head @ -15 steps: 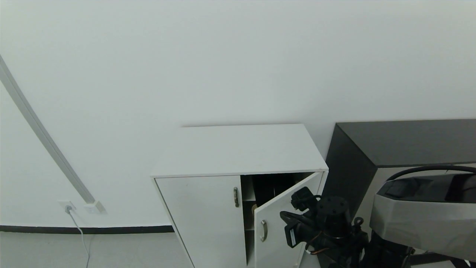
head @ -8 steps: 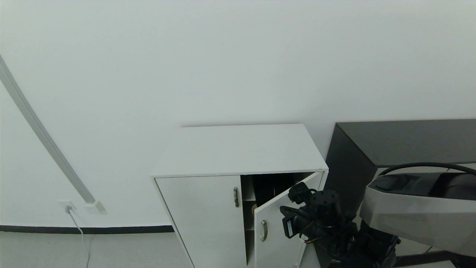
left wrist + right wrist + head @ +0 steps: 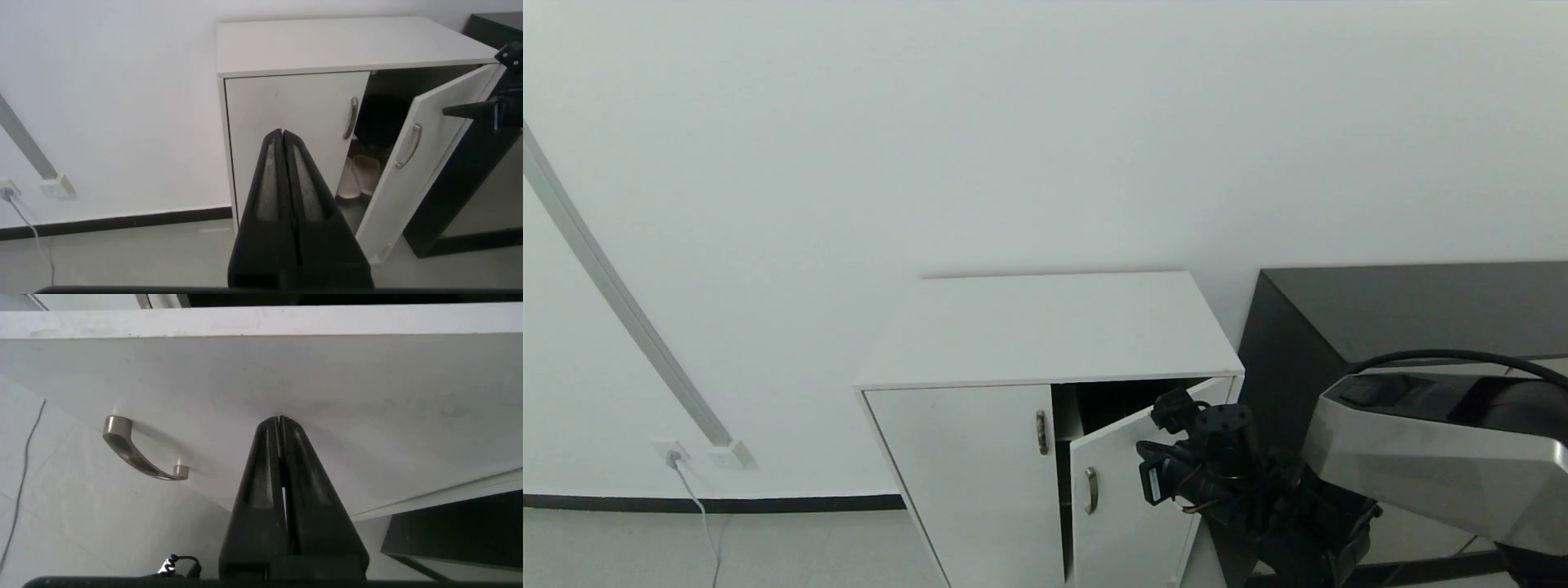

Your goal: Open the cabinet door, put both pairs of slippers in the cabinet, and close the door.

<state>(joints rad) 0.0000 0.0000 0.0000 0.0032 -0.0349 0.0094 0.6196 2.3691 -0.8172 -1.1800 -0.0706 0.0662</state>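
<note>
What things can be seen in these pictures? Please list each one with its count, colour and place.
cabinet: one, white, against the wall
left door: one, white, shut
right door: one, white, partly open
handles: two, grey metal, one on each door
slippers: one pair visible, pale beige, low inside the cabinet
table: one, black, right of the cabinet
wall socket: one, white, low on the wall, with a cable plugged in
cable duct: one, grey-white, slanting on the wall
left gripper: one, black, shut, held off in front of the cabinet
right gripper: one, black, shut, at the right door's outer face
</note>
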